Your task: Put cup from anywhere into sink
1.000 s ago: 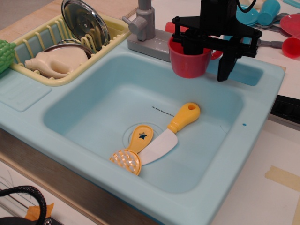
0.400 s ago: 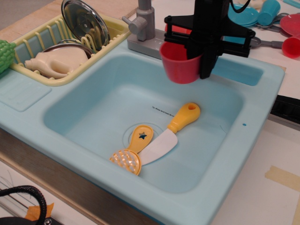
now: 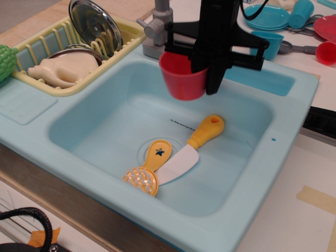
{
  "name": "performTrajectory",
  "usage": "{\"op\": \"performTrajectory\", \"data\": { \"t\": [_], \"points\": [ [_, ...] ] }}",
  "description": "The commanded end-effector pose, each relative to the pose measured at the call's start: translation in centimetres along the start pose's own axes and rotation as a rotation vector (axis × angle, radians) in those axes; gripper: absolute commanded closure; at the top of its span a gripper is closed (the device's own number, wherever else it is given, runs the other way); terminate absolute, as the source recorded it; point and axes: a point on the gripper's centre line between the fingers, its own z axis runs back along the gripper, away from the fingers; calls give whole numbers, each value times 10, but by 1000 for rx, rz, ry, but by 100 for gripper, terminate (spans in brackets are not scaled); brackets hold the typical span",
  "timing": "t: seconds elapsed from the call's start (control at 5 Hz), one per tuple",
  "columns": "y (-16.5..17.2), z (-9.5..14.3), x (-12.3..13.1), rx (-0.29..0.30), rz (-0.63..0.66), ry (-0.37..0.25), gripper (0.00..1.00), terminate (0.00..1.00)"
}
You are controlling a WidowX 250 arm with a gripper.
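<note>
The red cup [image 3: 182, 77] hangs upright in my black gripper [image 3: 202, 65], which is shut on its rim. I hold it in the air above the back part of the basin of the light-blue sink [image 3: 79, 113]. The cup's handle is hidden from this view. The grey faucet [image 3: 160, 29] stands just behind and to the left of the cup.
A yellow-handled toy knife [image 3: 191, 147] and a yellow strainer spoon [image 3: 148, 169] lie on the basin floor. A yellow dish rack [image 3: 47, 47] with a metal lid [image 3: 94, 21] and a cream bottle stands at the back left. Teal cups [image 3: 268, 42] and a small red cup [image 3: 326, 51] sit at the back right.
My gripper has carried the red cup leftward and forward, from over the sink's back rim by the side recess to above the open basin.
</note>
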Motion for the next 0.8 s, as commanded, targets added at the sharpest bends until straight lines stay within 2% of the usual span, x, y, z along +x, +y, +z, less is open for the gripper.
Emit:
{"op": "performTrajectory", "data": {
  "t": [0.0,0.2,0.4,0.6],
  "points": [
    [21,2,-4,-16,59,-44,100,0],
    [37,-9,-3,-17,47,-34,100,0],
    [44,-8,-7,-10,43,-62,0,0],
    [48,-8,-6,-20,42,-62,0,0]
  ]
}}
